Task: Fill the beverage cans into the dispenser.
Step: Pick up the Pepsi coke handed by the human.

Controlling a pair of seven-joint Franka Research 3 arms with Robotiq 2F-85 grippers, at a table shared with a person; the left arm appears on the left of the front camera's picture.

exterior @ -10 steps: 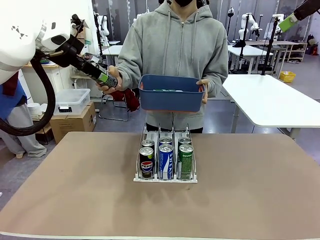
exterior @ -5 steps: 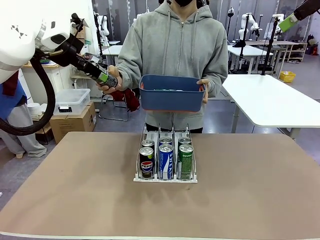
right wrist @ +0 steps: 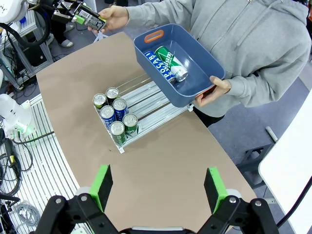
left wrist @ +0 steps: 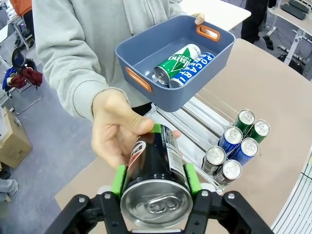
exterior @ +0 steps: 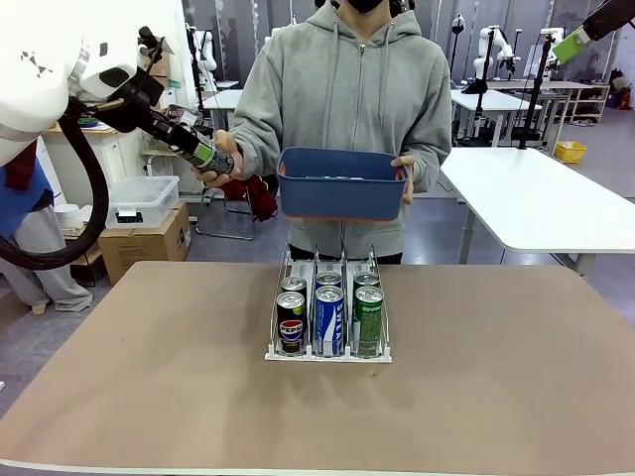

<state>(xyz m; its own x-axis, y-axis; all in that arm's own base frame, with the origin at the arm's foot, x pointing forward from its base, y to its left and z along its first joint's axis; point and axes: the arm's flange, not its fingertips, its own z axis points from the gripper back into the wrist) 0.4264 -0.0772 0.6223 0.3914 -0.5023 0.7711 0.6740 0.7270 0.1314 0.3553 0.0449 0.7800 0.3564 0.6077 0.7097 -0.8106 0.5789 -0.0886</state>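
Left pincer (left wrist: 155,179) pinching slim black aluminium can (left wrist: 156,158). Right pincer (right wrist: 158,186) spread over brown tabletop (right wrist: 161,156). White tables (exterior: 536,198) beyond.

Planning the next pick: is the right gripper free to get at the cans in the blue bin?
Probably yes: the right gripper is open and empty, and the green can and blue-and-white can lie uncovered in the open-topped blue bin; nothing stands between.

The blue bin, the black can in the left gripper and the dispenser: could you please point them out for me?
blue bin (exterior: 342,196), front view, on its front wall.
black can (left wrist: 155,161), left wrist view, on its dark side.
dispenser (right wrist: 148,97), right wrist view, on its bare rear lanes.
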